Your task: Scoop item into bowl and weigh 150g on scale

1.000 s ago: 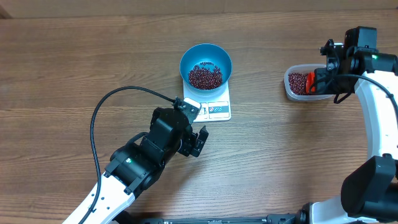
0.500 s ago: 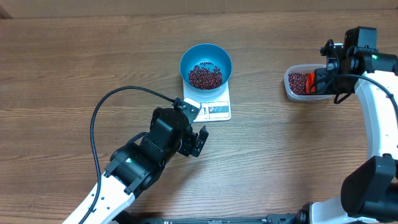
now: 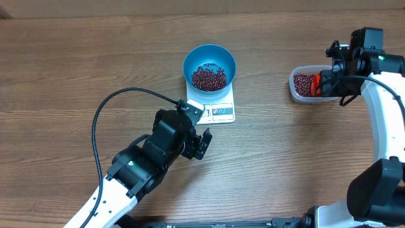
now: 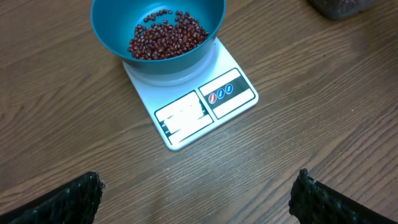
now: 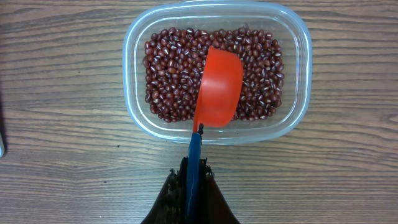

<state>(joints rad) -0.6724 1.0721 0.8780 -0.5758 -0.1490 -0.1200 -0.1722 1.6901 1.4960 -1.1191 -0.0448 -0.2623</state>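
The blue bowl point(image 3: 209, 58) stands on the white scale point(image 3: 221, 113) with a heap of dark red beans point(image 3: 209, 78) inside. From the left wrist view the bowl point(image 4: 112, 18) and the scale point(image 4: 186, 115) lie ahead. My left gripper point(image 3: 201, 144) hovers open over bare wood just in front of the scale, and nothing is between its fingers point(image 4: 74, 199). My right gripper point(image 5: 194, 171) is shut on the blue handle of a red scoop point(image 5: 219, 90). The scoop's cup sits over more beans point(image 5: 168, 74) in the clear tub.
The clear tub point(image 3: 293, 87) stands at the right of the table, well apart from the scale. A black cable point(image 3: 101, 117) loops off the left arm. Bare wood lies between the scale and the tub.
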